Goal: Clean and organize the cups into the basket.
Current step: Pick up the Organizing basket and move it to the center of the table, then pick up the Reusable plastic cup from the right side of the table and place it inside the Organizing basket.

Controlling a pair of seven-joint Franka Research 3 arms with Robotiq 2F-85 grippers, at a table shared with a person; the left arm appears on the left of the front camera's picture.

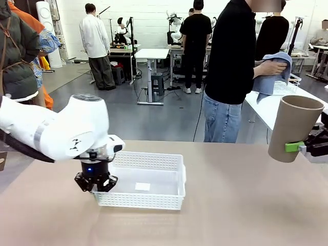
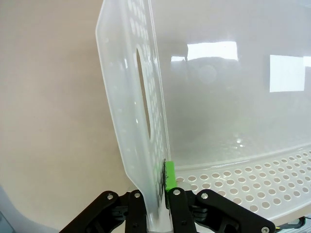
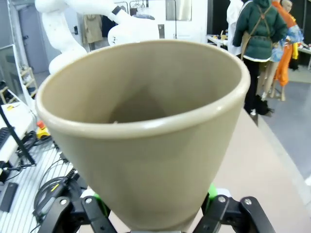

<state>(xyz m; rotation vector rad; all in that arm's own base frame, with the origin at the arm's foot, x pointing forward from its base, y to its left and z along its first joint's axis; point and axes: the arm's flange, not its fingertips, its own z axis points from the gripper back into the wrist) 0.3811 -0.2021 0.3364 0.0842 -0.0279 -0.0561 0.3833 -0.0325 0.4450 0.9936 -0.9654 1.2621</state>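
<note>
The white lattice basket (image 1: 139,200) lies on the tan table, left of centre. My left gripper (image 1: 96,183) points down at the basket's left short wall and is shut on it. In the left wrist view the fingers (image 2: 156,196) pinch that wall (image 2: 130,97) below its handle cut-out, and a green pad (image 2: 169,176) presses its inner face. At the right edge my right gripper (image 1: 300,147) holds a beige-brown cup (image 1: 296,125) off the table, mouth tilted up. The cup (image 3: 146,145) sits clamped between my right gripper's (image 3: 155,218) fingers, and its inside looks bare.
A person (image 1: 233,61) stands at the far side of the table with both hands on a blue cloth (image 1: 274,74). A white side table (image 1: 266,105) with a wire rack (image 1: 289,84) stands behind at the right. The basket has only a small white label (image 1: 142,186) on its floor.
</note>
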